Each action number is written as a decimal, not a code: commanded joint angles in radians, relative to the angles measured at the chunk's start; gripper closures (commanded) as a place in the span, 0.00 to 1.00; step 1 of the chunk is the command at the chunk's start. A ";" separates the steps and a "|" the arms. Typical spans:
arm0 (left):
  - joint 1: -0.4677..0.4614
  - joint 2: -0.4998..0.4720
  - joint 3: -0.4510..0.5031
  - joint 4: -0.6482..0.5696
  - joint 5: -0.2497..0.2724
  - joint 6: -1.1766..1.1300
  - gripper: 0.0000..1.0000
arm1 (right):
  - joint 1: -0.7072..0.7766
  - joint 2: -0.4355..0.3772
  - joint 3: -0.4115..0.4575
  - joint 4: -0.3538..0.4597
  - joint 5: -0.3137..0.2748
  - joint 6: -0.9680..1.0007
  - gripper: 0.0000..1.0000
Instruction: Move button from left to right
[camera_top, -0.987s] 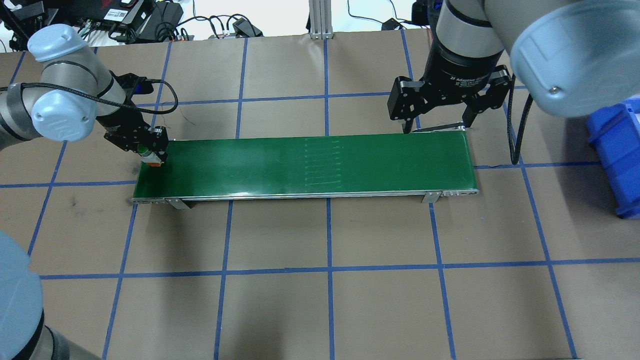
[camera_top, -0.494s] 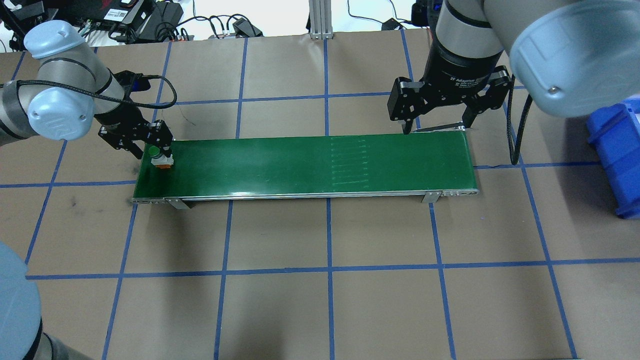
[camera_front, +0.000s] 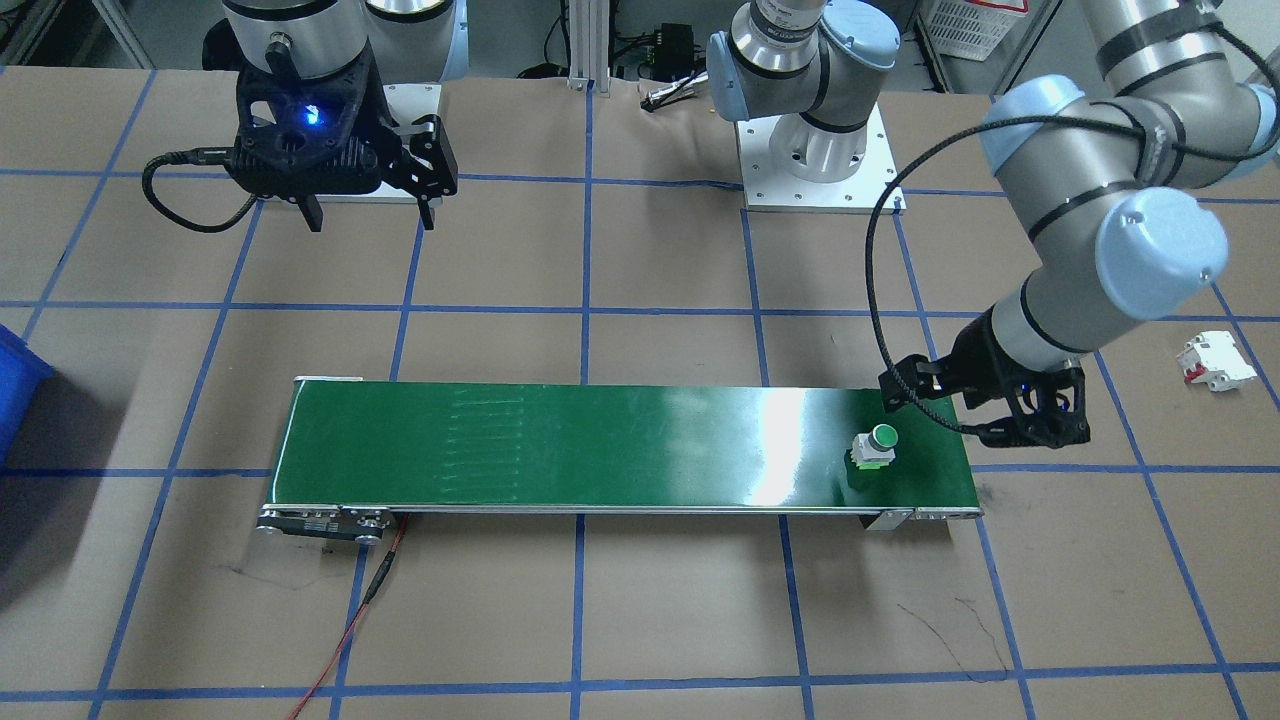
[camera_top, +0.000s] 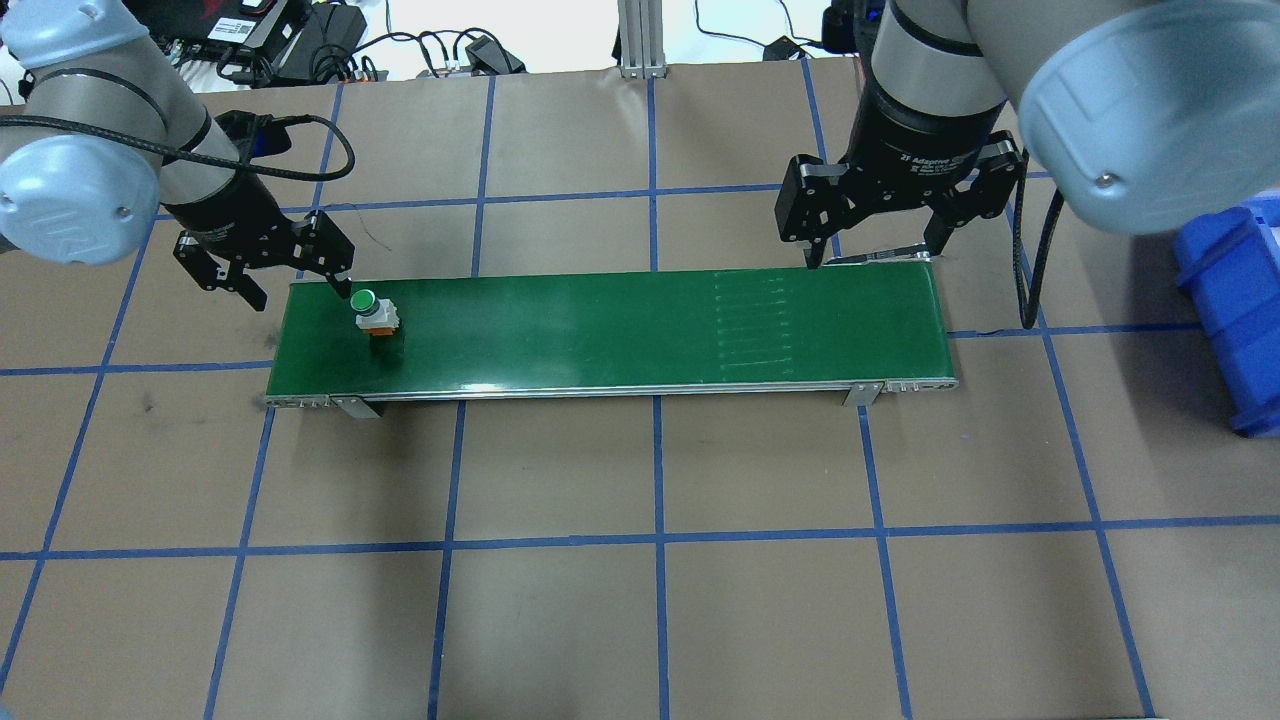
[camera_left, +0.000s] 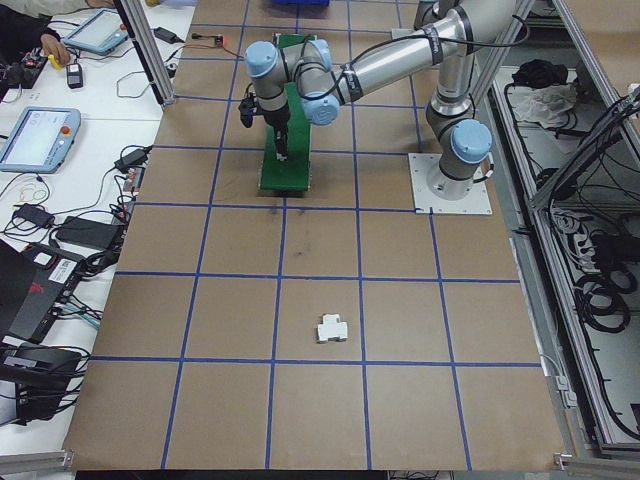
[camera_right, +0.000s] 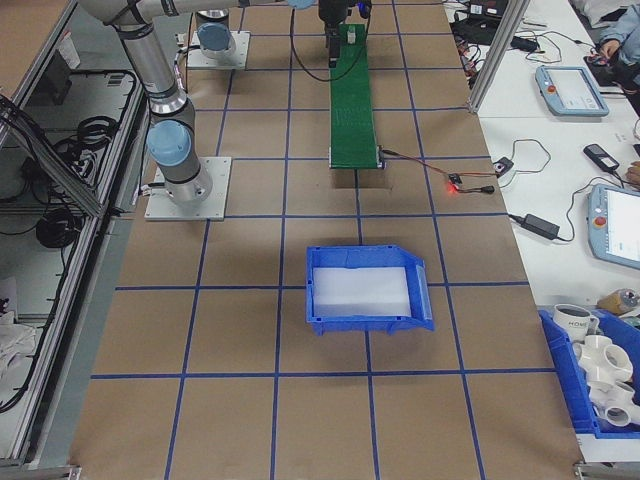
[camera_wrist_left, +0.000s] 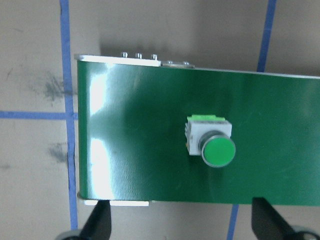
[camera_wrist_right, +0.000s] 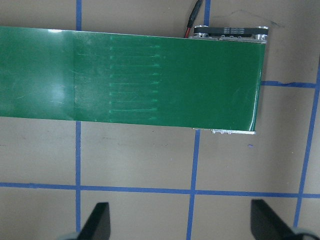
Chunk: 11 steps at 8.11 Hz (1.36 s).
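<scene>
The button (camera_top: 372, 313), a green round cap on a white and light-green body, stands upright on the left end of the green belt (camera_top: 640, 330), free of any gripper. My left gripper (camera_top: 297, 294) hangs open just left of and behind it, over the belt's far corner. From the left wrist camera the button (camera_wrist_left: 212, 142) lies beyond the open fingers (camera_wrist_left: 97, 226). The front view has the button (camera_front: 873, 447) beside the left gripper (camera_front: 940, 415). My right gripper (camera_top: 872, 256) is open and empty above the belt's far right edge.
A blue bin (camera_top: 1235, 300) sits off the belt's right end. A white block with red parts (camera_front: 1215, 360) lies on the table beyond the belt's left end. A red wire (camera_front: 350, 620) trails from the belt's motor end. Cables and electronics crowd the back left edge (camera_top: 280, 45).
My left gripper has let go of the button, opened and risen. The button and the belt's pale marks have shifted right. The right arm has not moved.
</scene>
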 joint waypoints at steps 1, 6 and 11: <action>-0.009 0.111 0.006 -0.117 0.001 -0.041 0.00 | 0.000 0.024 -0.001 -0.103 0.021 -0.011 0.00; 0.006 0.173 0.012 -0.122 0.042 -0.047 0.00 | 0.006 0.170 0.000 -0.312 0.151 -0.005 0.00; 0.008 0.183 0.014 -0.122 0.054 -0.044 0.00 | 0.043 0.292 0.012 -0.393 0.277 0.021 0.00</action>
